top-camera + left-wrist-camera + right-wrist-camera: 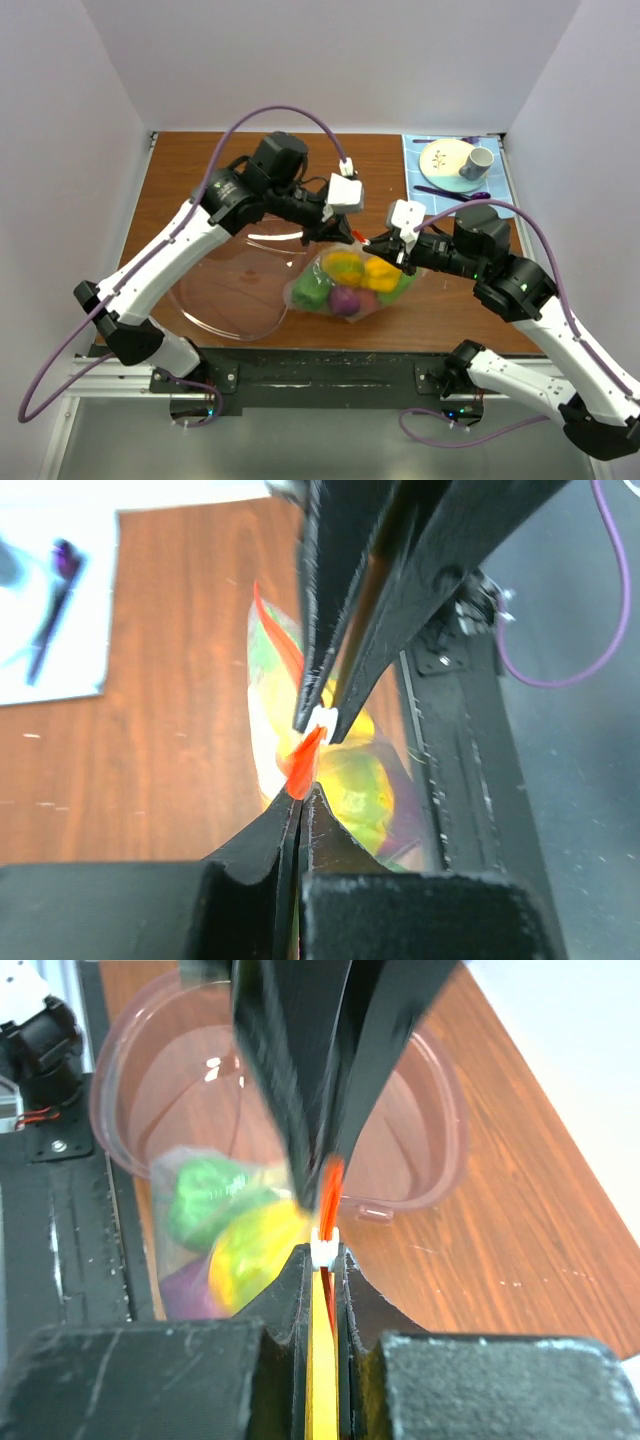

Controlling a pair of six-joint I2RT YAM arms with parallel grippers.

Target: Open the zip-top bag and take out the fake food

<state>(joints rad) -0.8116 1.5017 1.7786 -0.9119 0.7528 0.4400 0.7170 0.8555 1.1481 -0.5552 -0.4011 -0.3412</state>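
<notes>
Zip-top bag [345,288] sits nr the front edge of the table [200,170], a bit right of centre, w/ its left side just beside the rim of the clear pinkish bowl [220,290]; can't tell if they touch. Fake food [350,275] is all inside the bag: yellow, green and purple pieces show thru the plastic.

Both grippers meet at the bag's top edge, tips nearly touching. Left gripper [302,798] is clamped tight on the orange-red zip strip [300,765]. Right gripper [323,1260] is pinched on the small white slider [323,1251] at the strip's end, w/ just a tiny gap between its fingers.

Back right corner has a blue placemat [415,170] w/ a plate [443,156], a cup [476,162] and a purple utensil [450,192], well apart from the bag.
</notes>
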